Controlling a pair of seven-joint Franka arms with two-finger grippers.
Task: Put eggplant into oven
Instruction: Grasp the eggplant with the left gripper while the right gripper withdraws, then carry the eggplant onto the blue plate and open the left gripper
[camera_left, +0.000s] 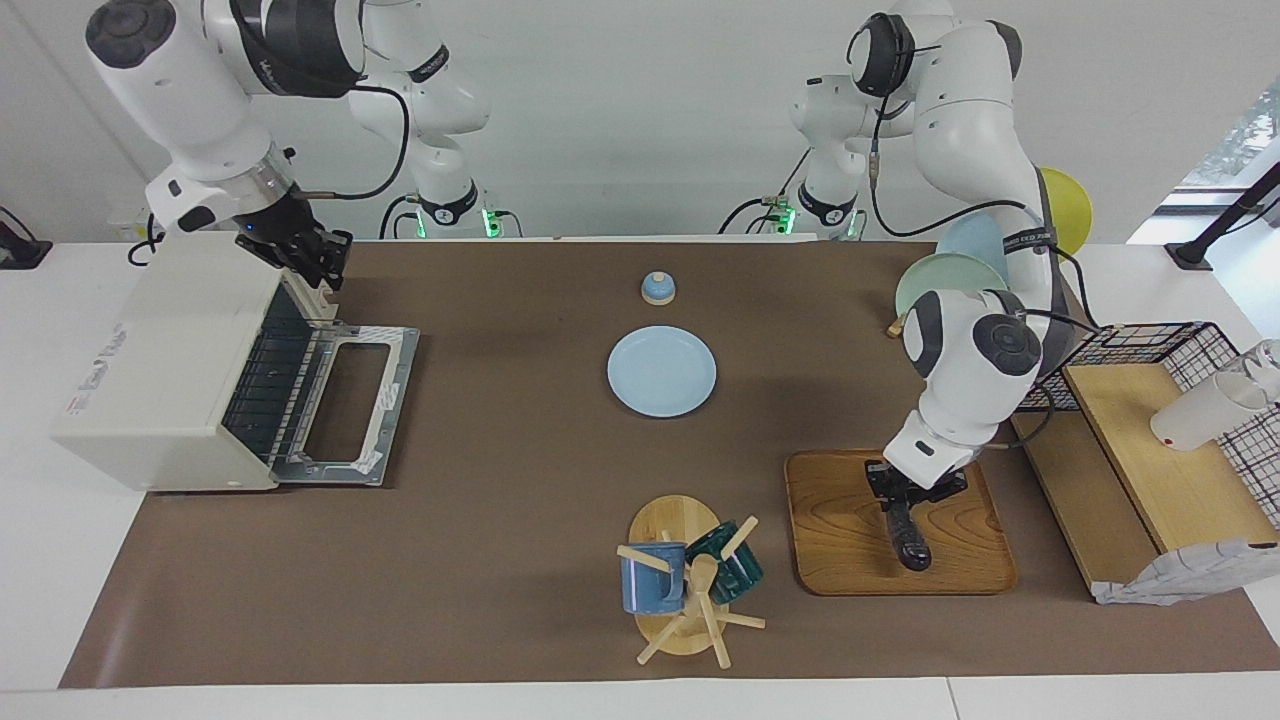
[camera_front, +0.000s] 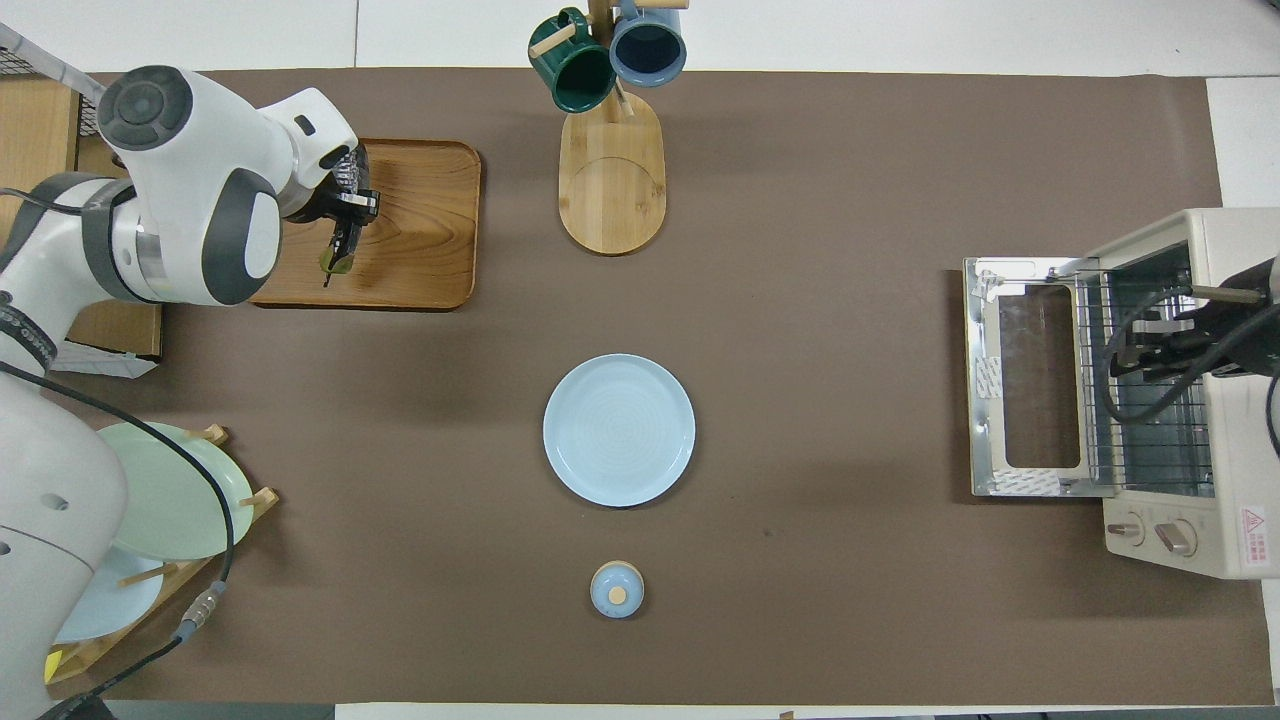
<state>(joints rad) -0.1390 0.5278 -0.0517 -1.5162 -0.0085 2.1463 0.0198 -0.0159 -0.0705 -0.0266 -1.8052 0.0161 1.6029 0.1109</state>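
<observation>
On the wooden tray (camera_left: 850, 540), toward the left arm's end of the table, the slender dark purple eggplant (camera_left: 908, 535) lies clamped at its stem end by the left gripper (camera_left: 899, 501), a grip apparently meant for lifting. At 9 o'clock in the facing view, the cream-white oven (camera_left: 170, 370) stands door-down, ready; the right gripper (camera_left: 318, 264), fingers unreadable, hangs over its top corner, clearing the way.

Eggplant (camera_left: 908, 532) on tray (camera_left: 840, 540) at left arm's end; open oven (camera_left: 180, 370) at right arm's end.
</observation>
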